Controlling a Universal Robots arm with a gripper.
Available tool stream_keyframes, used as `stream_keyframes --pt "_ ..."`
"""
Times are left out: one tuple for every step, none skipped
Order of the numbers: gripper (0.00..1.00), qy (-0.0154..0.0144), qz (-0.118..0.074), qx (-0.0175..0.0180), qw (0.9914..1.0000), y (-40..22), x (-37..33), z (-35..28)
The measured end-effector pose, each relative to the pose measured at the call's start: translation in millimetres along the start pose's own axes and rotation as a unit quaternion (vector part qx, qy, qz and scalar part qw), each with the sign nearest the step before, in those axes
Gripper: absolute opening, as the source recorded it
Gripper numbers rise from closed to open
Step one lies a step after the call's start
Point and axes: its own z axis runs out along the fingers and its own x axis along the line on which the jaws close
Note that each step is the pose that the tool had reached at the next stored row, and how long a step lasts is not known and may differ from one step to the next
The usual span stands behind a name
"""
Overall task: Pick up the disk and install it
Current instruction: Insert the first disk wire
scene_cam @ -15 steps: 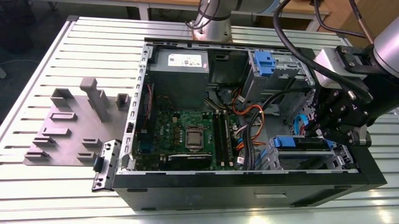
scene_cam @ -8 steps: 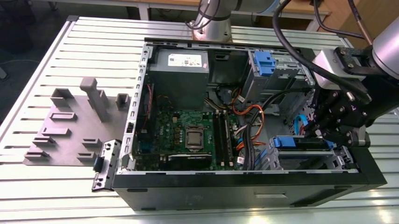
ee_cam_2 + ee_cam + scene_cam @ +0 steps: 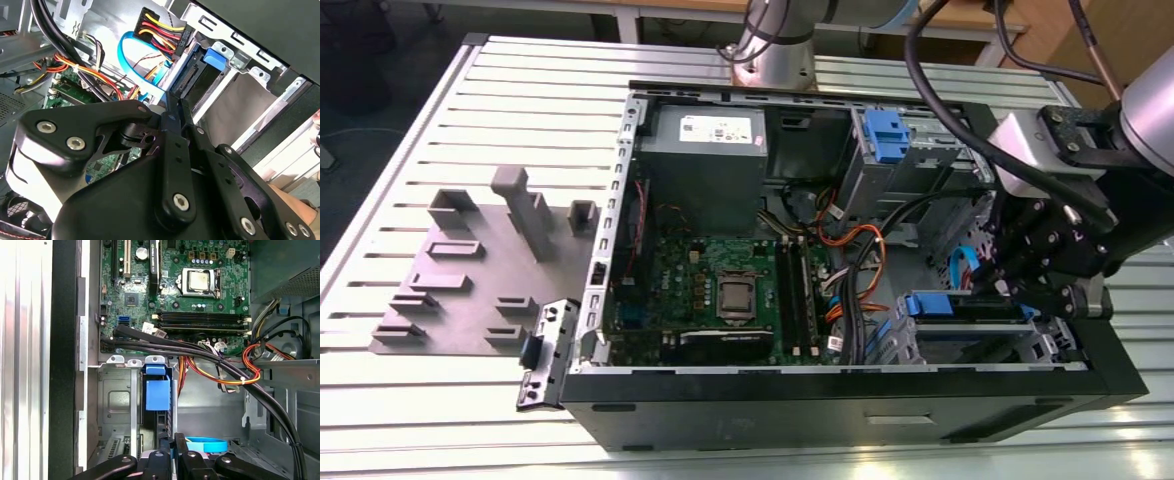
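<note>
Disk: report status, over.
Gripper shut, tips at the disk. Disk sits in the drive bay, blue carrier showing. Black cables pass close by the bay.

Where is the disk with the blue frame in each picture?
Exterior view: the disk sits in the drive bay toward the exterior view's right.
First wrist view: the disk stands in the drive bay, between claw and green board.
Second wrist view: the disk lies just past the claw.
Shared landmark: the orange and yellow wires.

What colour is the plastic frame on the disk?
Blue, on the disk; it shows best in the first wrist view.
</note>
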Motion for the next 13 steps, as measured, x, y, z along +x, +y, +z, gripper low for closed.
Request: stream_keyframes --pt "0.16 -0.0003 0.000 0.0000 1.00000 0.0 0.4 0.2" --pt "0.16 -0.0005 0.000 0.0000 1.00000 0.0 0.7 0.7" --pt "0.16 -0.0006 0.000 0.0000 1.00000 0.0 0.8 1.1" --pt "0.16 -0.0006 0.000 0.0000 1.00000 0.0 0.8 1.1" --pt "0.16 -0.0005 0.000 0.0000 1.00000 0.0 0.8 1.1" --pt "0.16 -0.0004 0.000 0.0000 1.00000 0.0 0.8 1.1" --pt "0.16 -0.0006 0.000 0.0000 1.00000 0.0 0.9 1.6" --pt "0.16 -0.0006 0.000 0.0000 1.00000 0.0 1.0 2.2" --pt "0.16 -0.0006 0.000 0.0000 1.00000 0.0 1.0 2.7" --pt "0.16 -0.0005 0.000 0.0000 1.00000 0.1 1.0 2.9" --pt "0.16 -0.0004 0.000 0.0000 1.00000 0.1 1.0 2.9" --pt "0.16 -0.0004 0.000 0.0000 1.00000 0.1 1.1 2.9" --pt "0.16 -0.0004 0.000 0.0000 1.00000 0.1 1.1 3.0"
